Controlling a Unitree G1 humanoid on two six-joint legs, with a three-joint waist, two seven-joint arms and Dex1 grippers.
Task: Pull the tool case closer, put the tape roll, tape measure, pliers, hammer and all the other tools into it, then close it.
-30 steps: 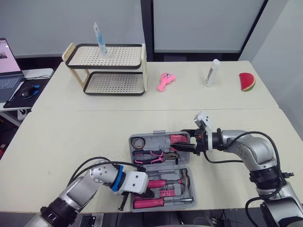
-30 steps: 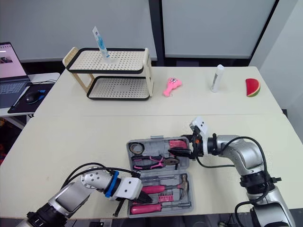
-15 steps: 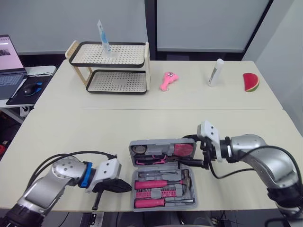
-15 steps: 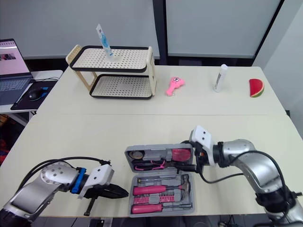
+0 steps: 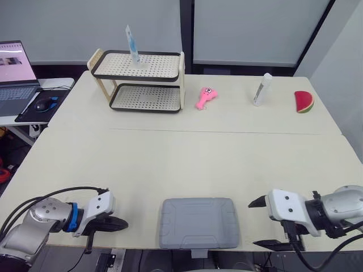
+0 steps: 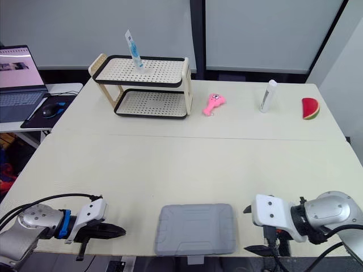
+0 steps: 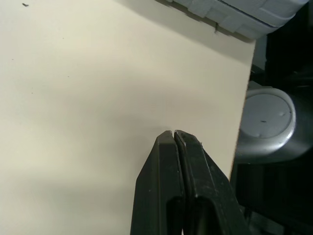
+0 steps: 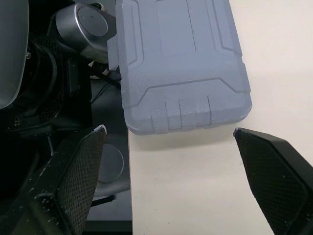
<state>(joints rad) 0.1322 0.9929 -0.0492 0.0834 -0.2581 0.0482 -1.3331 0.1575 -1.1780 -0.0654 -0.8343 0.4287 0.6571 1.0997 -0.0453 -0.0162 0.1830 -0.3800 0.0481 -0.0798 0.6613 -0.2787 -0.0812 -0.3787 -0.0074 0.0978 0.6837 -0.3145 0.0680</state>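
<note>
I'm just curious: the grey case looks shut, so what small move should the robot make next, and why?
Probably move the open right gripper to press the tool case lid: it lies flat, beside that gripper, but whether it latched is unclear.

Tool case [image 5: 198, 222] at table [image 5: 170, 164] front edge

The tool case [image 5: 198, 222], open before, now lies shut at bottom centre, with the right gripper [image 5: 260, 223] off its lid at lower right and the left gripper [image 5: 120, 225] drawn back to lower left.
</note>
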